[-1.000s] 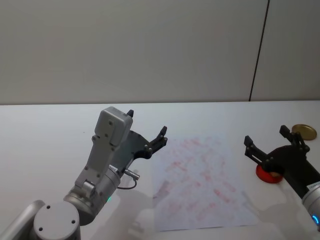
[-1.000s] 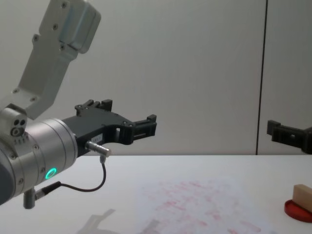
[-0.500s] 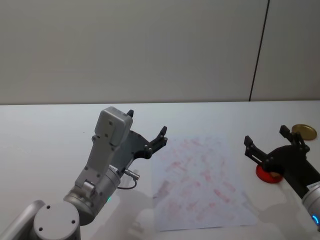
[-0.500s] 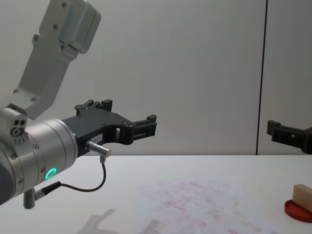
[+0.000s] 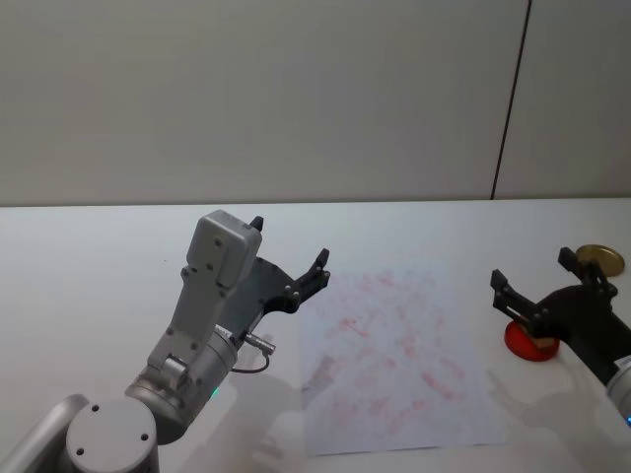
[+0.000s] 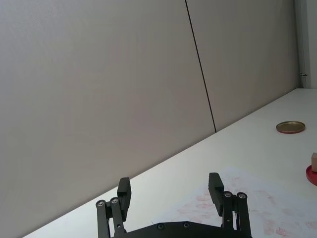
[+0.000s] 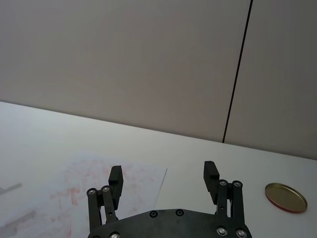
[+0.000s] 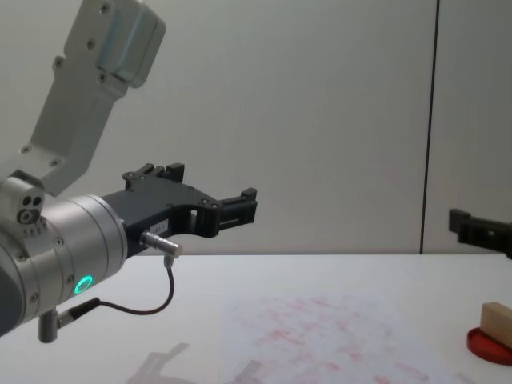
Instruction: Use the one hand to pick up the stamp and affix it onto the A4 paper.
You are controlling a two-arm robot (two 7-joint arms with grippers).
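Head view, near to far. Left gripper [image 5: 289,241] idle, raised over bench [image 5: 99,256] just left of A4 paper [image 5: 394,365]; fingers wide open, empty. A4 paper lies flat, faint red marks all over. Right gripper [image 5: 532,268] hovers above red ink pad [image 5: 520,345], fingers spread, empty. Chest view: stamp [image 8: 496,322] rests on that pad, clearly below those fingers, not between them. Judgement: pickup not begun; grasp, carry and press all left.

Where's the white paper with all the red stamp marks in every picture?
Head view: white A4 paper with red marks lies low, centre.
Chest view: paper at bottom centre.
Left wrist view: paper just past the left gripper.
Right wrist view: paper past the right gripper, on the side away from the round gold lid.
Shared landmark: the dark vertical wall seam.
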